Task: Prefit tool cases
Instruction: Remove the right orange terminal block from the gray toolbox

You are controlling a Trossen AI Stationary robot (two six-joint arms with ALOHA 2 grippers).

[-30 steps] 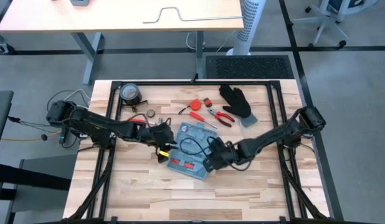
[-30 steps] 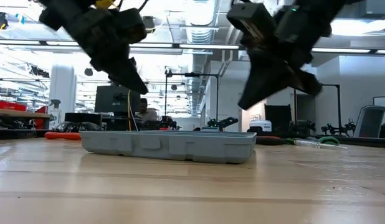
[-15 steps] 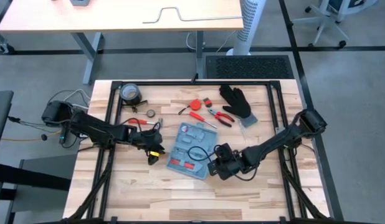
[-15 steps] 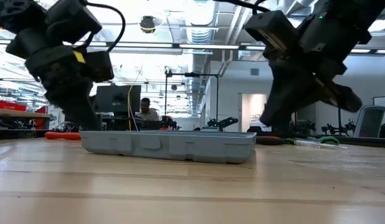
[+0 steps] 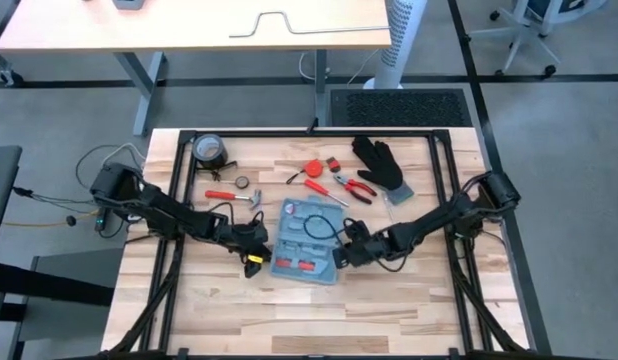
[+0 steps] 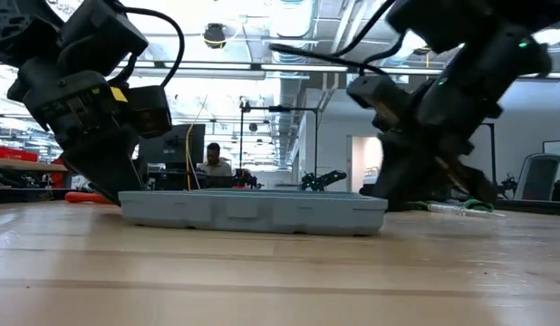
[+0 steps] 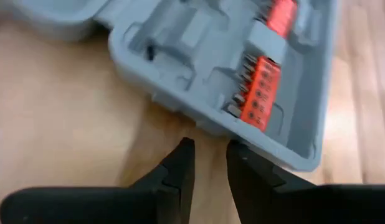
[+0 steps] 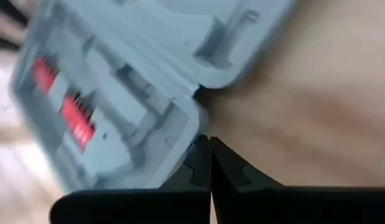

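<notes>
Your left gripper [image 7: 210, 155] (barely parted) and clenched right gripper [image 8: 209, 152] flank the open case [image 5: 307, 240], empty-handed.

Tool case [image 5: 305, 240]: light blue-grey plastic, moulded slots in the same tone; red-orange bit holders [image 7: 261, 93] inside. Left gripper [image 7: 208, 165]: black fingers, yellow patch on the wrist. Right gripper [image 8: 209, 163]: black. Table [image 5: 389, 310]: pale wood planks, black frame. Glove [image 5: 379, 163]: black. Pliers [image 5: 356, 188]: red handles. Hammer [image 5: 234, 197]: red handle, dark head.
</notes>
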